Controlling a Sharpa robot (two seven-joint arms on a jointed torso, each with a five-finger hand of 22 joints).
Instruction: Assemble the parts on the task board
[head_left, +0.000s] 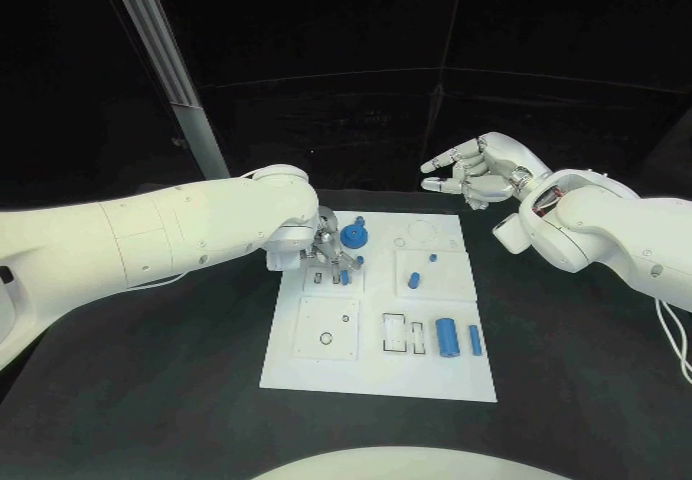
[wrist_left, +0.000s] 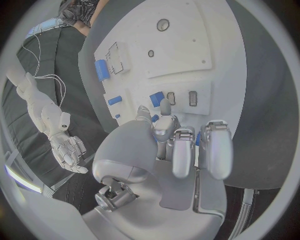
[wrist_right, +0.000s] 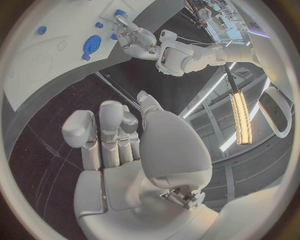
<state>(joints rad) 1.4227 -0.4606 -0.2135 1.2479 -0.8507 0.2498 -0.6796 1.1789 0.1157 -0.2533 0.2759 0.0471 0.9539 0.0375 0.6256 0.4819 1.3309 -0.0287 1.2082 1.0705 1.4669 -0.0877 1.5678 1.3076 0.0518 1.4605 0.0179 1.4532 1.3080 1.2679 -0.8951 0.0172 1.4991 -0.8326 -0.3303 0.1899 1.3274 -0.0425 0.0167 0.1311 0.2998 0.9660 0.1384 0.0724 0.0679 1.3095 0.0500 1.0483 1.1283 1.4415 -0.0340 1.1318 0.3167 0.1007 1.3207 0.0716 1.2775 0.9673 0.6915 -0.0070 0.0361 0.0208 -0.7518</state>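
While the black table carries the white task board at its middle, the left hand sits low over the board's far left corner beside a blue gear; whether it grips anything I cannot tell. The right hand hovers beyond the board, fingers loosely apart, holding nothing. Dark curtains back the room.
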